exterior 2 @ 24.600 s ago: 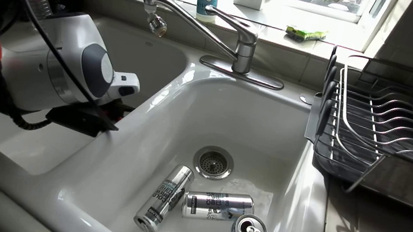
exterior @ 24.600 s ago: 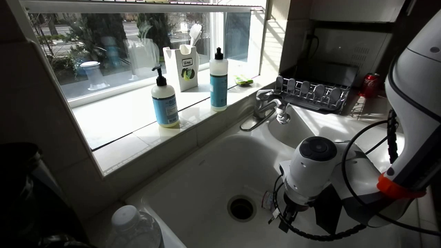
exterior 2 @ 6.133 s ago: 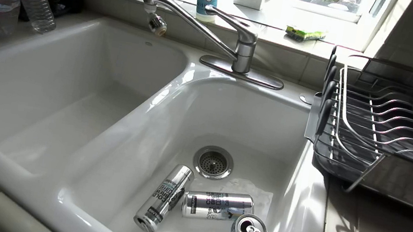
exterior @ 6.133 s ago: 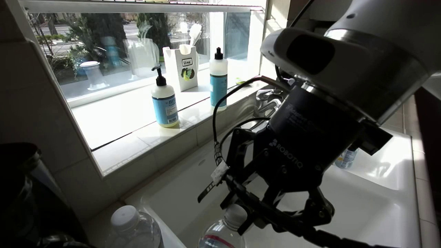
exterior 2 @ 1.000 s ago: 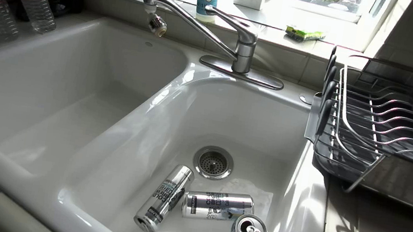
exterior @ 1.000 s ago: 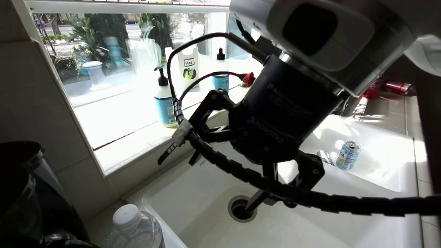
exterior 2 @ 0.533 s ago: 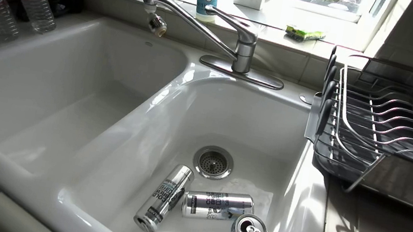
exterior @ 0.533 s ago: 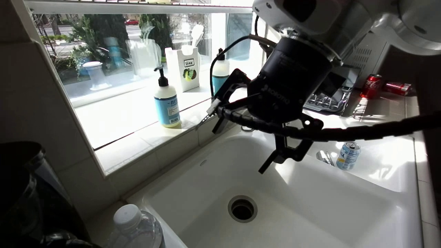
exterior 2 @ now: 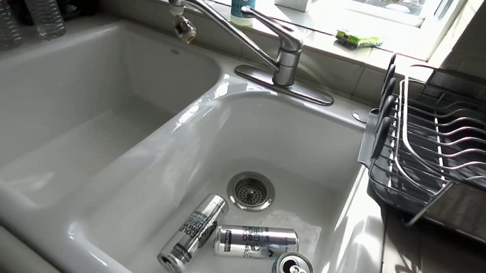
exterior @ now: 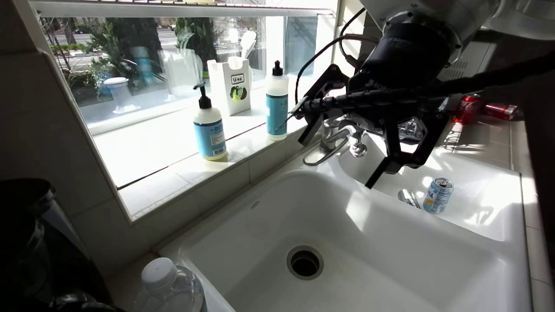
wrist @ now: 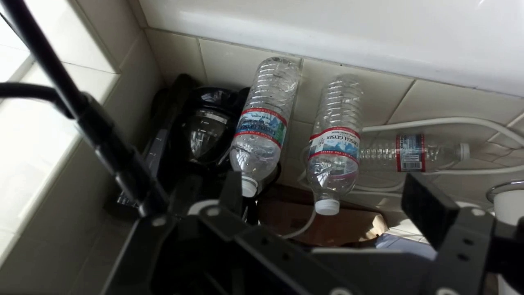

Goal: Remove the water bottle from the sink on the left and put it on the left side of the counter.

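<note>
Clear ribbed plastic water bottle (wrist: 333,143) standing upright on pale tiled counter (wrist: 376,90), near left edge of white rectangular sink (exterior 2: 73,77), black 2-fingered gripper (exterior: 334,164) hovering apart, spread wide, empty

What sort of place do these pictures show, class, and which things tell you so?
Very likely a kitchen, though whether in a home or an office I cannot tell. The double sink, its faucet and the dish rack at the sink's edge show it.
</note>
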### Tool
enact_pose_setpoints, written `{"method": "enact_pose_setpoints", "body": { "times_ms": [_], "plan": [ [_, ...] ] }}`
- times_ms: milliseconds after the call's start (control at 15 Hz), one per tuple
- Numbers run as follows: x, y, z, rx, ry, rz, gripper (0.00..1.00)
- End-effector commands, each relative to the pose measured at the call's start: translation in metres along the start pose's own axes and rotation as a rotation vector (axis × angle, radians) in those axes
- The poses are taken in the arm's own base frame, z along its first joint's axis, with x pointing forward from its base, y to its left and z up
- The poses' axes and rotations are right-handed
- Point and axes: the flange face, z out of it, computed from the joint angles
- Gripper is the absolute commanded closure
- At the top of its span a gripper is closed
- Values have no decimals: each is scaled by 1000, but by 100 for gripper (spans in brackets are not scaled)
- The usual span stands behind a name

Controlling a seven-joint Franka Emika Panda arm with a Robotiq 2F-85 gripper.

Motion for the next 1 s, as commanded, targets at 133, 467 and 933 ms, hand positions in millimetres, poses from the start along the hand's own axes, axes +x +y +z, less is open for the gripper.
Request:
{"method": "enact_pose_setpoints", "body": {
  "times_ms": [133,467,933],
  "plan": [
    [-14,-16,-20,16,93,-12,0],
    [-23,-18,-31,-15,131,26,0],
    [-26,-9,-34,-32,128,58,0]
  ]
}}
